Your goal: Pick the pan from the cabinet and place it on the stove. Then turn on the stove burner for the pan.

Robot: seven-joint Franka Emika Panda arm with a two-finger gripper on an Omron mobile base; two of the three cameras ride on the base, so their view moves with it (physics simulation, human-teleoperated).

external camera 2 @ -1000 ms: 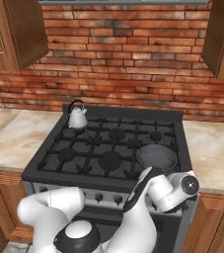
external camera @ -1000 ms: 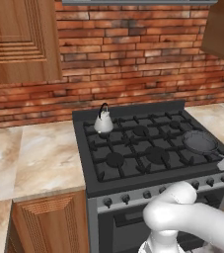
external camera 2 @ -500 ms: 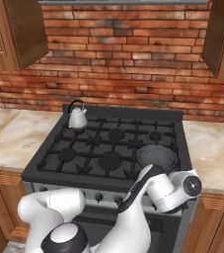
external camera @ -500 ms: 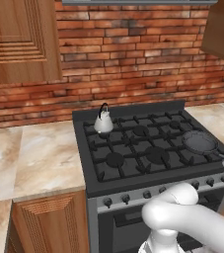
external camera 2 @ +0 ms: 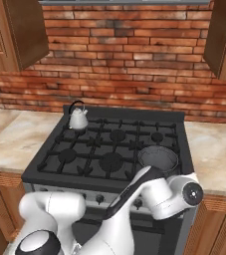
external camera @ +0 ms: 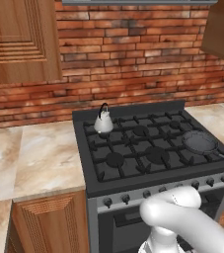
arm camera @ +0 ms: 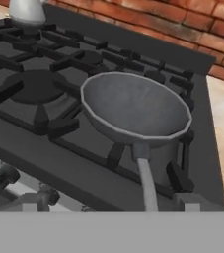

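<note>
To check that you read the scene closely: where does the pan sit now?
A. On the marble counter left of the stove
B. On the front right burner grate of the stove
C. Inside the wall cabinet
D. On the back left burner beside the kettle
B: the pan rests on the grate at the front right corner of the stove, its handle pointing over the front edge, while the kettle stands at the back left.

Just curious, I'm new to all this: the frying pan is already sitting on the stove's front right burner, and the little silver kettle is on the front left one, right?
Nearly. The pan does sit on the front right of the stove, but the kettle stands on the back left burner, up against the raised back edge, not the front left. The right base view shows it clearly.
</note>
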